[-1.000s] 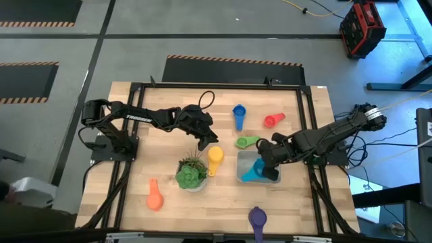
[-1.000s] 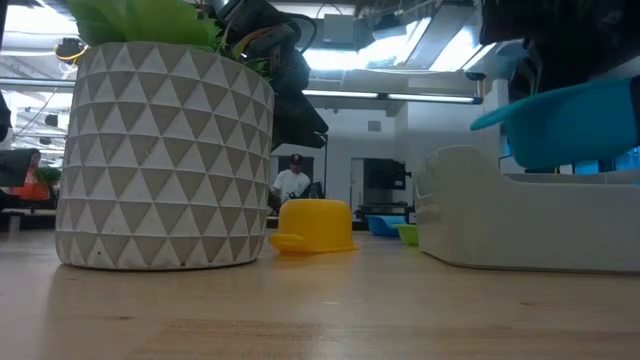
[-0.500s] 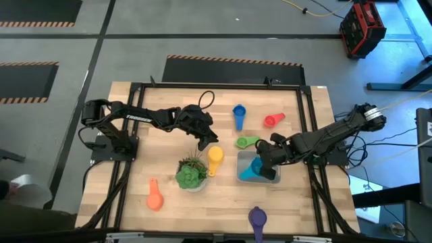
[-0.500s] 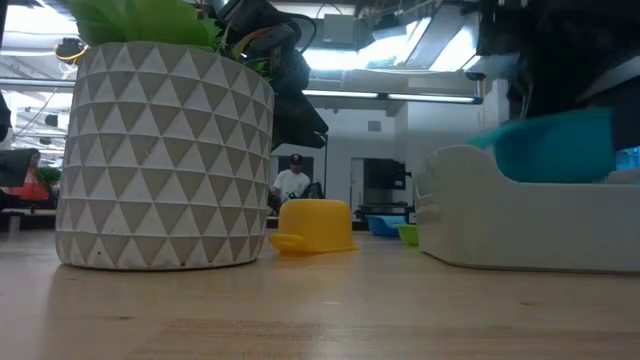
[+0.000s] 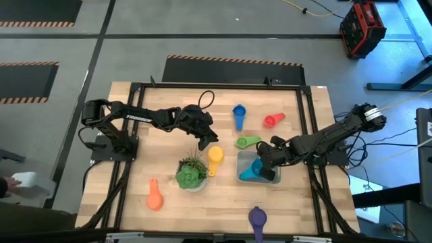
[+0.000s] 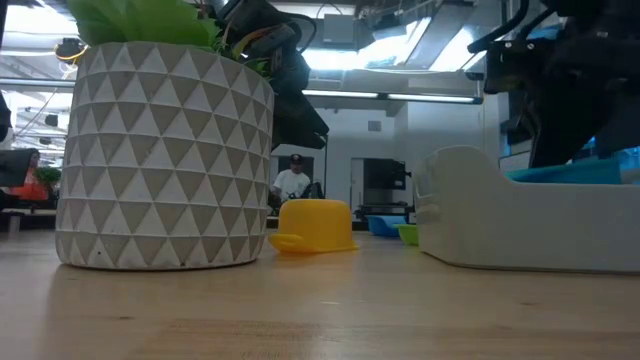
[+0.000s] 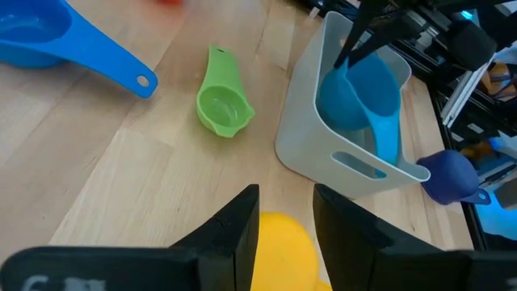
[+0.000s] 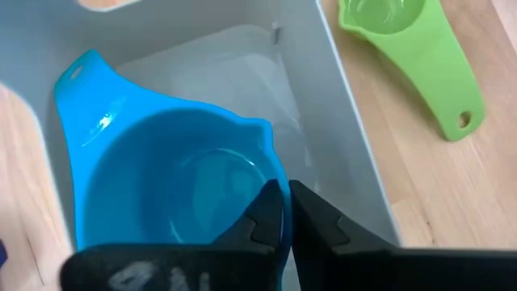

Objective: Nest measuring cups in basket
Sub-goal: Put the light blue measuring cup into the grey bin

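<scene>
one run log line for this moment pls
right gripper: shut on teal cup rim, cup in basket | left gripper: open over yellow cup | others on table

The wooden worktop (image 5: pixel 169 108) carries the basket (image 5: pixel 244 165), a potted plant (image 5: pixel 191 174), and loose blue (image 5: pixel 239 115), red (image 5: pixel 273 120), green (image 5: pixel 246 142), yellow (image 5: pixel 214 159), orange (image 5: pixel 154 196) and purple (image 5: pixel 257 220) measuring cups.

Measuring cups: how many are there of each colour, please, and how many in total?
Teal cup: 1, in the basket
Blue cup: 1
Red cup: 1
Green cup: 1
Yellow cup: 1
Orange cup: 1
Purple cup: 1
Total: 7
</scene>
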Tool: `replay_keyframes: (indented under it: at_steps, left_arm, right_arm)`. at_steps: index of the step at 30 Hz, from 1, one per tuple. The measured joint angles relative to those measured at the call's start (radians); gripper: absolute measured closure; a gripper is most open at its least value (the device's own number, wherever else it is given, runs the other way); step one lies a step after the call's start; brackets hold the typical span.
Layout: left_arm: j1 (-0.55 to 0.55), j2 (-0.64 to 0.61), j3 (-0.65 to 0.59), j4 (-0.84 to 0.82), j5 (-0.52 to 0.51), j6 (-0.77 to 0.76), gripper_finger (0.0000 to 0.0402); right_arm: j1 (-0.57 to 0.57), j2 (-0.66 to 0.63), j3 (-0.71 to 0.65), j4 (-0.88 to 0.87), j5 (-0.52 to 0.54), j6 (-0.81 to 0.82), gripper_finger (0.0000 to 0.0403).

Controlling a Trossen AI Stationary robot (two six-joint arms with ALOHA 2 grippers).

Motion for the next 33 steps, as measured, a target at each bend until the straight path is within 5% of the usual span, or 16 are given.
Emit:
replay_keyframes:
  at_steps: [27,33]
  left_arm:
    - [0.0,0.0,0.0,0.0,-0.002,-0.001,0.0291]
    - [0.0,0.0,0.0,0.0,-0.002,-0.001,0.0291]
  right_arm:
    - [0.0,0.0,0.0,-0.002,-0.05,-0.009,0.0372]
    - [0.0,0.0,0.0,-0.005,-0.066,-0.001,0.0335]
